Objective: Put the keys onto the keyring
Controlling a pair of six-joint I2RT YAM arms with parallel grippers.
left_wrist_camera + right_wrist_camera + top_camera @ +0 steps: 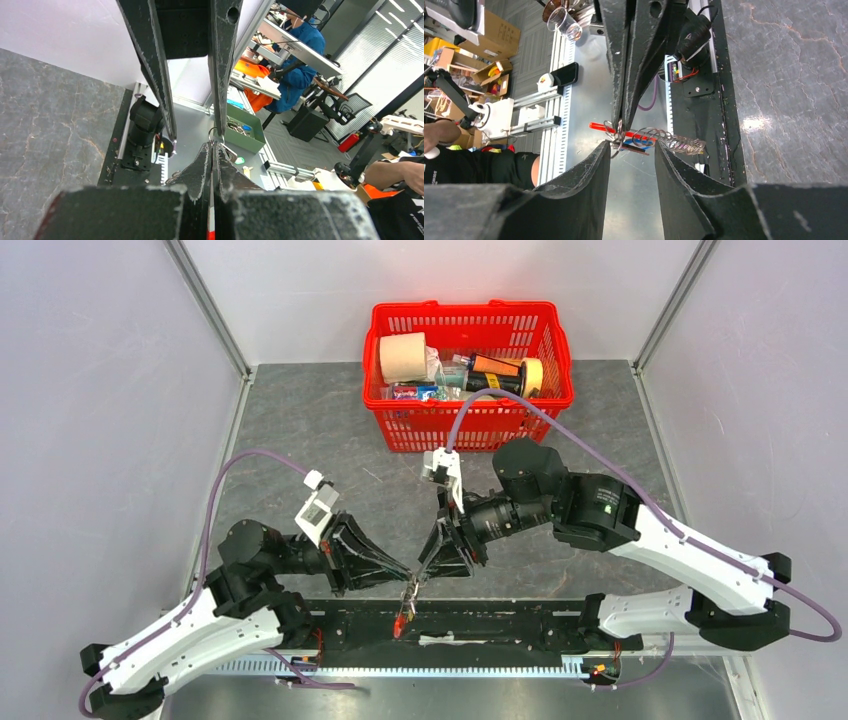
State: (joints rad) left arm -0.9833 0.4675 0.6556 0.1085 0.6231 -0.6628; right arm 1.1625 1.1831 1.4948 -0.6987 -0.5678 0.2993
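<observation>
The keyring hangs over the table's near edge, between the two arms. It shows a red strap, a silvery coiled cord and a small split ring. My left gripper is shut on the keyring, and red strap shows between its fingers. A slim dark piece with a blue head, seemingly one of the keys, lies at the ring. My right gripper stands open just in front of the ring, holding nothing, its tip close to the left one. The bundle dangles below both tips.
A red basket with a tape roll, bottles and other items stands at the back of the table. A black rail with the arm bases runs along the near edge, under the hanging keyring.
</observation>
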